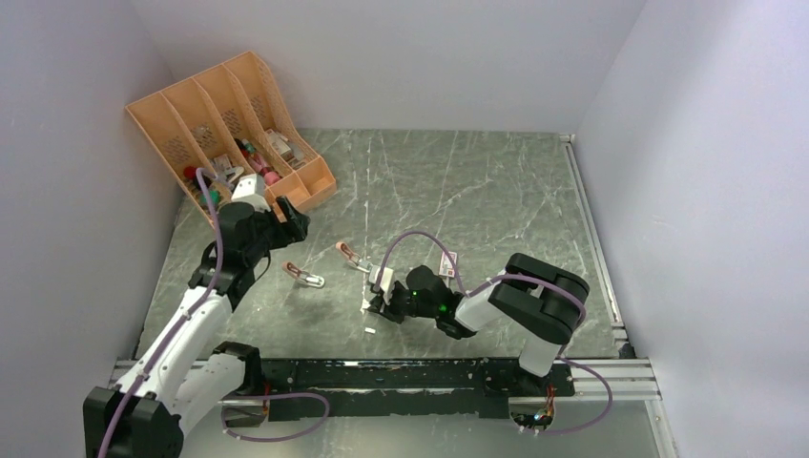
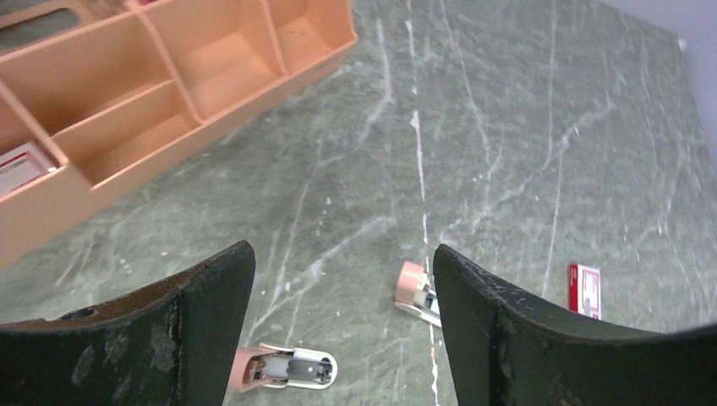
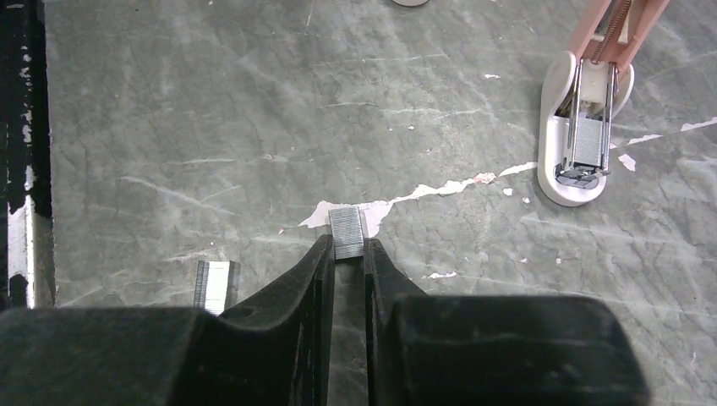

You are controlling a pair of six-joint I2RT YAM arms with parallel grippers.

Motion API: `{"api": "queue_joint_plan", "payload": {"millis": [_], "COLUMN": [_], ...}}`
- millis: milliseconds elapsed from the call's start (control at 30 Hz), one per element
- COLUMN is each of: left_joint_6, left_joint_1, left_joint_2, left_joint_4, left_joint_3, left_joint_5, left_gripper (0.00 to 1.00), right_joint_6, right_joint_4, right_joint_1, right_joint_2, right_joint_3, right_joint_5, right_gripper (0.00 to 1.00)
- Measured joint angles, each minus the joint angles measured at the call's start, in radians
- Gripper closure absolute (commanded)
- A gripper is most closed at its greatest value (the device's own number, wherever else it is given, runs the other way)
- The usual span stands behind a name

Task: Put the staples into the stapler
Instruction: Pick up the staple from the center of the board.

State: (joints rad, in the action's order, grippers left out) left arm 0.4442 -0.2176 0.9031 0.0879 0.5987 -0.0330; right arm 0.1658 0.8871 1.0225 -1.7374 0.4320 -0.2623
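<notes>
My right gripper point(image 3: 347, 245) is shut on a short silvery strip of staples point(image 3: 346, 228), pinched at the fingertips low over the table. A second strip point(image 3: 216, 286) lies on the table to its left. An opened pink-and-white stapler point(image 3: 583, 144) lies ahead to the right, its metal channel exposed. In the top view the right gripper point(image 1: 382, 303) is just near of that stapler point(image 1: 351, 256). Another pink stapler point(image 1: 303, 277) lies further left. The red-and-white staple box point(image 1: 447, 262) lies to the right. My left gripper point(image 1: 286, 224) is open and empty, raised beside the organizer.
An orange desk organizer point(image 1: 229, 134) with small items stands at the back left; it also shows in the left wrist view point(image 2: 169, 93). That view also shows both staplers point(image 2: 287, 368) point(image 2: 416, 292) and the box point(image 2: 584, 289). A black rail point(image 1: 401, 372) runs along the near edge.
</notes>
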Motion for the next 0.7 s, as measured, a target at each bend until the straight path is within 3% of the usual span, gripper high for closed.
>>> {"api": "queue_joint_plan", "payload": {"millis": [233,700], "left_joint_6": [0.078,0.158], "left_joint_1": [0.008,0.010], "left_joint_2": [-0.053,-0.051], "left_joint_4": [0.037,0.100], "left_joint_3": [-0.020,-0.105], "left_joint_5": [0.160,0.171], "left_gripper": [0.11,0.15], "right_joint_6": [0.000,0.007], "right_joint_4": [-0.032,-0.077], "right_joint_1": [0.000,0.000], "right_joint_2": [0.005,-0.003], "right_joint_3": [0.017,0.165], "right_joint_5": [-0.009,-0.033], "right_gripper": [0.83,0.84]}}
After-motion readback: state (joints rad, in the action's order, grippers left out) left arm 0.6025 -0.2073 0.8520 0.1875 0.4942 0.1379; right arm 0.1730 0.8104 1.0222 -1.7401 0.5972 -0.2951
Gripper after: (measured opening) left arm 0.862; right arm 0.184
